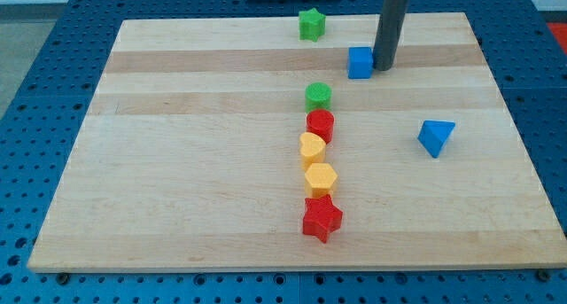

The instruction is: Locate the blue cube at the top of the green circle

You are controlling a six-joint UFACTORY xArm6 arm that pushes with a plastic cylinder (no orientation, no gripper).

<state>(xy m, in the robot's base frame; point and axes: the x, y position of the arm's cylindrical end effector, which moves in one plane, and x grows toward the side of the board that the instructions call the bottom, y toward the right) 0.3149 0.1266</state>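
Observation:
The blue cube (pixel 360 62) sits near the view's top, right of centre. The green circle (pixel 318 96) lies below and to the left of it, apart from it. My tip (pixel 384 67) is at the cube's right side, touching or almost touching it. The rod rises straight up out of the view's top.
Below the green circle runs a column: a red cylinder (pixel 320 125), a yellow heart (pixel 312 149), a yellow hexagon (pixel 320 177) and a red star (pixel 322 218). A green star (pixel 311 24) sits at the top edge. A blue triangle (pixel 435 136) lies at the right. The wooden board (pixel 177 162) ends on all sides.

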